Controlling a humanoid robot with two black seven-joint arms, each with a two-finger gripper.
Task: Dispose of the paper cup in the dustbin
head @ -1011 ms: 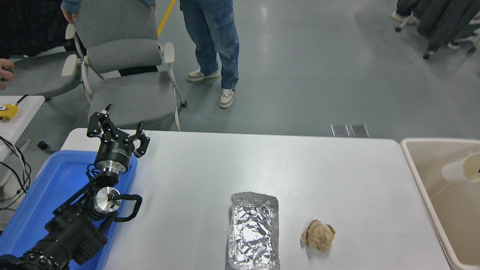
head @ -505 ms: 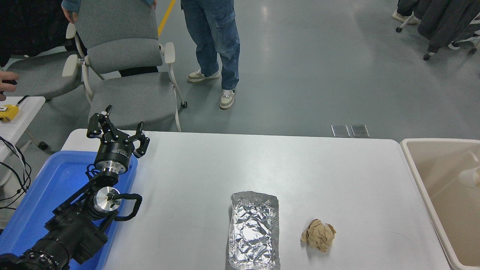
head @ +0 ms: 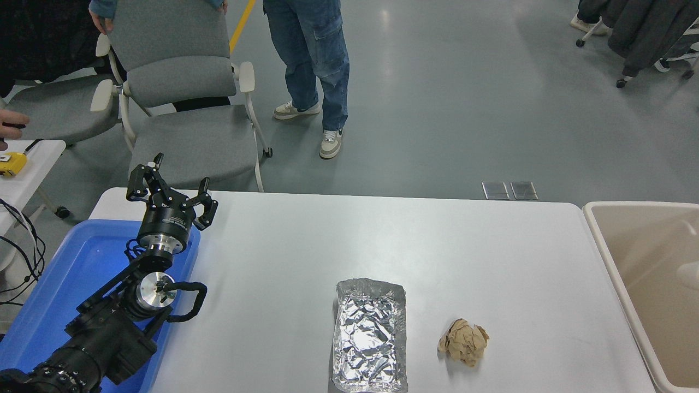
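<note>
The paper cup (head: 689,272) shows as a pale white shape inside the dustbin (head: 610,256), at the picture's right edge, partly cut off. The dustbin is a large beige bin with a tan inside, standing against the table's right end. My right gripper still has the cup. My left gripper (head: 173,184) is open and empty, parked over the far corner of the blue tray at the left. My right arm is out of view.
A blue plastic tray (head: 71,273) lies under my left arm. A silver foil tray (head: 370,335) and a crumpled brown paper ball (head: 463,342) lie on the white table (head: 382,234) near its front edge. Grey chairs and a standing person are beyond the far side.
The white cup has moved lower and further right inside the dustbin. My left arm has not moved.
</note>
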